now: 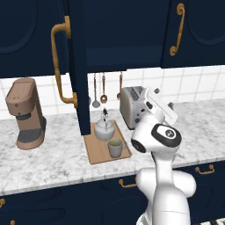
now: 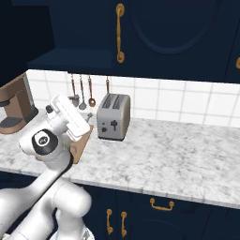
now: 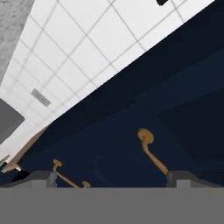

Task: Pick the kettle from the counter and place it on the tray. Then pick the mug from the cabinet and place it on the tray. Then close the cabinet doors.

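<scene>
1. Left base view: the kettle and the mug both stand on the tray, kettle toward its back edge, mug toward its front right corner, close together but apart. The tray lies on the counter, with its back left corner under the open door. By my reckoning only the door closing is left.
2. My gripper is released, jaws spread wide and holding nothing. In the hand view it looks up at the navy cabinet underside and a brass handle; its fingertips sit low at the picture's bottom.
3. Risk: the open cabinet door stands edge-on toward me over the tray. If I push it from the wrong face, I judge it would swing wider instead of shutting.
4. Risk: my arm sits between the toaster and the tray. A low sweep toward the door could knock the mug or kettle off the tray.
5. Risk: with jaws this wide, a finger could catch behind the curved door handle and drag the door back open.
6. Count in the left base view: one kettle, one mug, one tray, one toaster, one coffee machine, three hanging utensils, one door I can see standing open.
7. Whether a second door is also open, I cannot tell.
</scene>
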You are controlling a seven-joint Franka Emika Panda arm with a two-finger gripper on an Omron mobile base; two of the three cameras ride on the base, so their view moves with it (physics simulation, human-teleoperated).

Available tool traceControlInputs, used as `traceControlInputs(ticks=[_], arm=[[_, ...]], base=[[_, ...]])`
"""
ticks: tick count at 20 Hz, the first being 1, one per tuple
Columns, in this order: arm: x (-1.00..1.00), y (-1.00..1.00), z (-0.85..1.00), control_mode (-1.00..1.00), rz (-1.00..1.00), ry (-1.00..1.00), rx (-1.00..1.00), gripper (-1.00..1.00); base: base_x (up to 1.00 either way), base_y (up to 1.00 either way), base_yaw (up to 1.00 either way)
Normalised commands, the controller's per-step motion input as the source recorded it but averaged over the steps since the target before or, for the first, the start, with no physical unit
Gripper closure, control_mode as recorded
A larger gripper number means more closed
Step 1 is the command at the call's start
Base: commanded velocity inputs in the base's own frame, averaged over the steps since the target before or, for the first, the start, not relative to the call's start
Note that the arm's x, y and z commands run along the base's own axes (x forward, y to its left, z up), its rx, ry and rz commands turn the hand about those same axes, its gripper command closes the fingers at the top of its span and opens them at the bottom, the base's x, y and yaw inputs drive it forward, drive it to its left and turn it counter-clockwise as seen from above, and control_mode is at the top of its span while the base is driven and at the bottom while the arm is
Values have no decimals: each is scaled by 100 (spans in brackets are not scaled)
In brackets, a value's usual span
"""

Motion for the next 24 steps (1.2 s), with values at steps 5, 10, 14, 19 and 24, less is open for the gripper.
traceControlInputs(ticks=[5, 10, 14, 19, 24], arm=[[-4, 48, -11, -100, -1, 3, -15, -100], [-47, 58, 0, -100, -16, 0, -2, -100], [-53, 78, 0, -100, -22, 0, -6, -100], [-22, 98, -3, -100, -27, 5, -18, -100], [-21, 96, 0, -100, -29, 8, -14, -100]], base=[[0, 0, 0], [0, 0, 0], [0, 0, 0], [0, 0, 0], [0, 0, 0]])
